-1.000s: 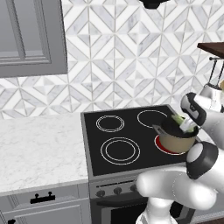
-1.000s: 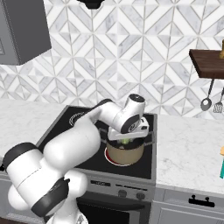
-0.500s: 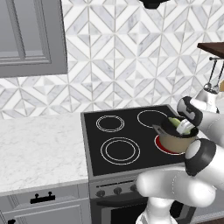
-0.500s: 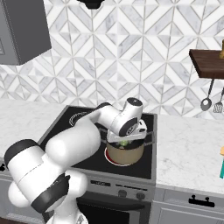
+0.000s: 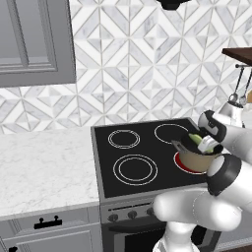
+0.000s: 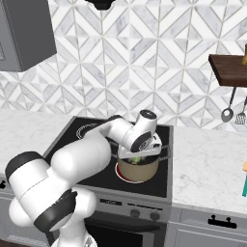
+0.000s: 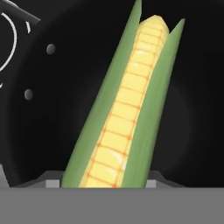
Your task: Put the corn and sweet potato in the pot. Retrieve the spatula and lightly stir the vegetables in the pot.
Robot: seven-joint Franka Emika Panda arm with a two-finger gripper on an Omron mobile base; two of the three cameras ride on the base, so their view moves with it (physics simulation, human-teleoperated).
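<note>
We've got our claw (image 6: 140, 155) clamped on the corn (image 7: 124, 113), pot (image 6: 138, 169) directly below; stiff, light, husk slippery.

The pot (image 6: 138, 169) looked a matt tan outside, and its inside (image 7: 48, 131) was a smooth dull black with two small grey rivets. The corn (image 7: 120, 122) had smooth green husk leaves around bumpy yellow kernels. The stove top (image 5: 142, 152) was glossy black glass. The worktop (image 5: 44, 167) looked like polished white marble with grey veins, and the wall tiles (image 5: 147, 64) were similar. The shelf (image 6: 229, 70) was dark wood.
</note>
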